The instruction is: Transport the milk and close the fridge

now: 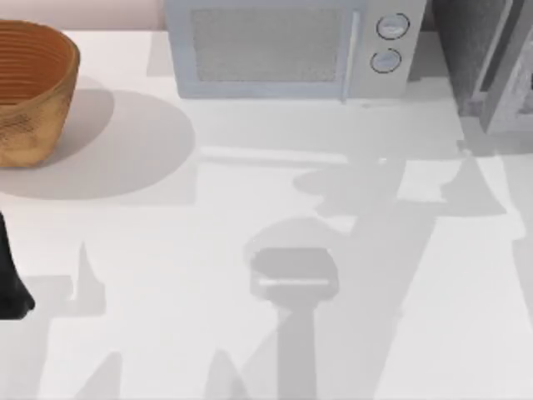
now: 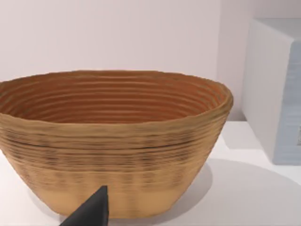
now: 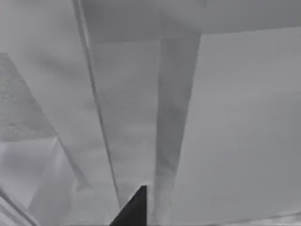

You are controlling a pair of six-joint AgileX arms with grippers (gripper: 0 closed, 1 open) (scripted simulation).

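Facing the basket: left gripper, seen in the left wrist view as one dark pointed tip low in front of the basket's wall.
Left gripper state: cannot tell how far it is open, nor whether it has hold of anything.
Left arm: a dark piece at the table's left edge, nearer the camera than the basket and apart from it.
Right gripper: one dark pointed tip in the right wrist view, close before flat pale grey panels with long straight edges.
Right gripper state: cannot tell whether it is open or closed, or what it grips.
Beside those panels: a dark speckled grey patch, like the fridge's skin; which part of it this is cannot be told.
Fridge: the table's far right corner, dark grey and speckled, with a light grey framed panel at its right, cut off by the picture's edge.
Microwave: far edge, middle, just left of the fridge; light grey, mesh window, two round knobs stacked at its right.
Basket: far left corner, woven, tan outside, orange-brown inside, upright, well apart from the microwave.
Table: white, crossed by grey shadows in the middle and right.
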